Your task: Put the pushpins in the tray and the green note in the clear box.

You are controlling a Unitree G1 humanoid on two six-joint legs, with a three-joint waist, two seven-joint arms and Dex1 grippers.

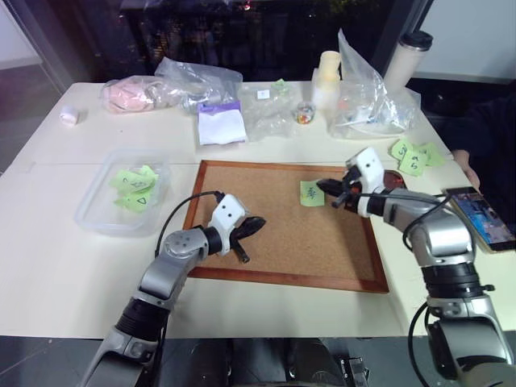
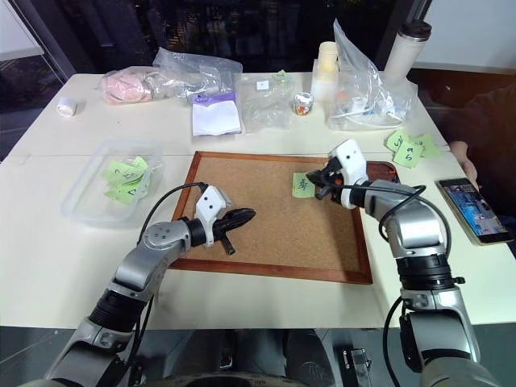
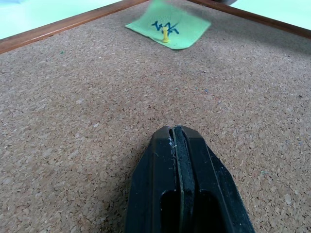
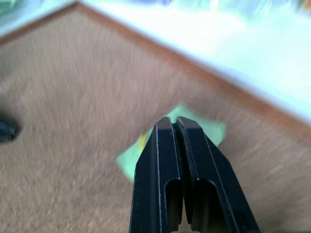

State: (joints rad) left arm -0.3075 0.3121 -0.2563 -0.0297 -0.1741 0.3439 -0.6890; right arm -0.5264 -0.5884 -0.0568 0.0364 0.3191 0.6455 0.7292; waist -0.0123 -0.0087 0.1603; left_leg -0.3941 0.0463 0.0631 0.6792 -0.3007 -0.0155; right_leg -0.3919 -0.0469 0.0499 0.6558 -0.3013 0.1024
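The green note [image 1: 312, 193] lies on the cork board, held down by a yellow pushpin [image 3: 165, 35] standing near its left edge. My right gripper [image 1: 324, 187] hovers just over the note's right edge with its jaws shut, and I see nothing between them. The dark wooden tray [image 1: 397, 179] sits just past the board's right frame, partly hidden behind that wrist. At the left of the table stands the clear box [image 1: 90, 211], with several green notes inside. My left gripper [image 1: 256, 225] is shut and empty, low over the board's left half.
The framed cork board [image 1: 282, 242] takes up the table's middle. Clear plastic bags [image 1: 367, 97], a white cup and a tumbler line the far edge. Loose green notes [image 1: 415, 155] and a phone [image 1: 481, 218] lie at the right, near a person's hand [image 1: 468, 168].
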